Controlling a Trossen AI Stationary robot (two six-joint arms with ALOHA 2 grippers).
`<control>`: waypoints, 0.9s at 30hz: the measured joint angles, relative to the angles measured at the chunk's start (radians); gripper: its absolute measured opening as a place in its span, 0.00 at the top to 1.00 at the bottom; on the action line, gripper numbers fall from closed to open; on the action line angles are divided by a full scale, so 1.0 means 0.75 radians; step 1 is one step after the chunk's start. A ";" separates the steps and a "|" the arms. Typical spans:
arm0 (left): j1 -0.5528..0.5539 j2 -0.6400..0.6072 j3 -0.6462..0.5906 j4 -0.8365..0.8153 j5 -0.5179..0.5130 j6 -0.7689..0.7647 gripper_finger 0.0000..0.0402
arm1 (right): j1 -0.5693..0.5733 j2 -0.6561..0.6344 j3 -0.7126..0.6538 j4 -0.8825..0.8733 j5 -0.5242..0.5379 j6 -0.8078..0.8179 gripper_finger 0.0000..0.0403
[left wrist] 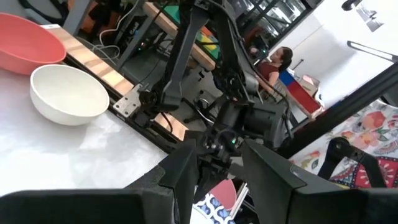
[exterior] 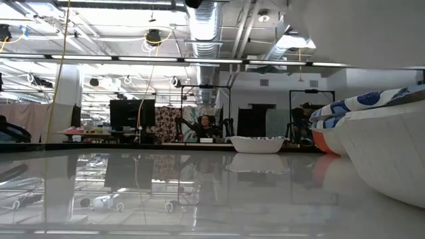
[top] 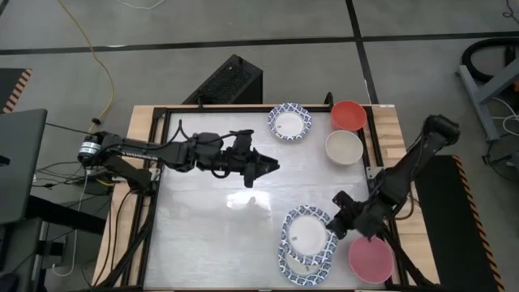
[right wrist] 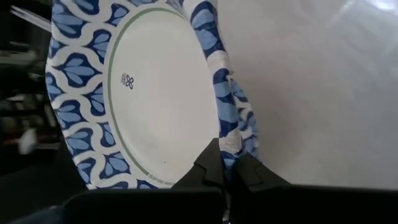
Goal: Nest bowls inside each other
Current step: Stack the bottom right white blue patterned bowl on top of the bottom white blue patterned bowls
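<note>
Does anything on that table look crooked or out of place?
Yes. The blue-patterned white paper bowl near the table's front right sits tilted and off-centre on another blue-patterned bowl, not nested. The right end effector pinches its rim.

Overhead looks straight down; low camera level; wrists close-up.

Glossy white table [top: 211,235] with bare wooden edges. Yellow cable [top: 101,73] trailing over grey floor [top: 162,24] crossed by dark lines. Black box [top: 227,81] behind the table's far edge. Grey laptop [top: 18,166] off to one side. Seated person [left wrist: 277,62] in the room beyond.
</note>
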 joint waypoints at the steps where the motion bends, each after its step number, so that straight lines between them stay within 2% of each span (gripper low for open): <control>1: -0.001 0.000 0.000 0.000 -0.005 0.000 0.70 | 0.006 0.024 0.000 0.001 0.000 0.002 0.96; 6: 0.008 0.000 0.000 0.006 -0.035 0.008 0.70 | 0.011 0.117 0.000 0.038 -0.021 0.041 0.96; 15: 0.008 0.000 0.000 0.004 -0.116 0.074 0.70 | 0.011 0.190 0.000 0.127 -0.193 0.038 0.96; 27: 0.014 0.000 -0.001 0.000 -0.127 0.073 0.70 | 0.013 0.211 0.000 0.146 -0.172 -0.049 0.96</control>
